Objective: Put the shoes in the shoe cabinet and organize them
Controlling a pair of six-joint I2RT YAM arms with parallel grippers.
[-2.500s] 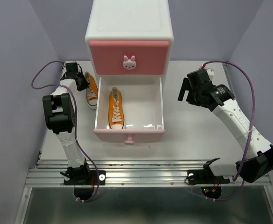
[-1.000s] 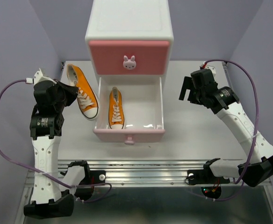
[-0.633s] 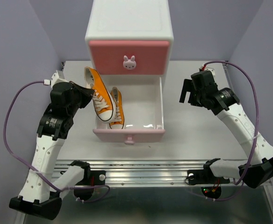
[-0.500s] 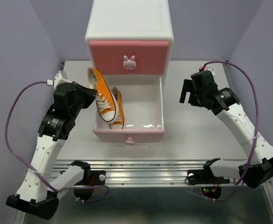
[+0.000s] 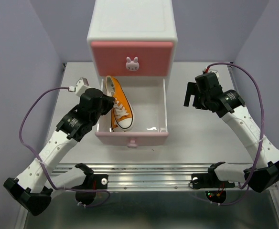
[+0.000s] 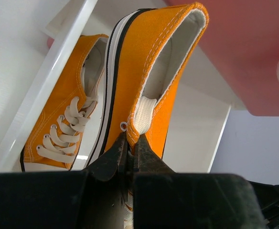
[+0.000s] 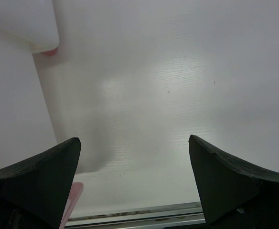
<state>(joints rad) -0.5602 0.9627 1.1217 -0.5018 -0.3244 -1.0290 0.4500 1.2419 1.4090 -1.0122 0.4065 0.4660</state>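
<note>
**Overhead and wrist views, one moment.** The left arm rises from its base at the lower left of the overhead frame and slants up and to the right, its wrist above the left wall of the open lower drawer (image 5: 166, 109). The left tool (image 6: 130, 143) is closed on the held orange shoe (image 5: 119, 104), its fingers pinching the canvas side wall by the eyelets. This shoe sits over the left half of the drawer, heel toward the shoe cabinet (image 5: 132, 28) and toe toward the drawer front. In the left wrist view it stands on edge. Whether it touches the drawer floor cannot be told.

The second orange shoe (image 6: 68, 129) lies in the drawer against the left wall, laces up, just beside the sole of the held one. In the overhead view the held shoe and the tool cover most of it.

The upper drawer (image 5: 132, 57) is shut, its bunny knob (image 5: 132, 63) facing out.

The right arm bends up from the lower right of the frame. The right tool (image 5: 191, 94) hangs over bare tabletop (image 5: 201, 133) to the right of the drawer, well apart from it. Its jaws stand wide apart and hold nothing. In the right wrist view a pink cabinet foot (image 7: 46, 51) shows at the upper left.

A purple cable (image 5: 32, 121) loops out to the left of the left arm. A metal rail (image 5: 149, 171) runs along the lower edge of the tabletop.
</note>
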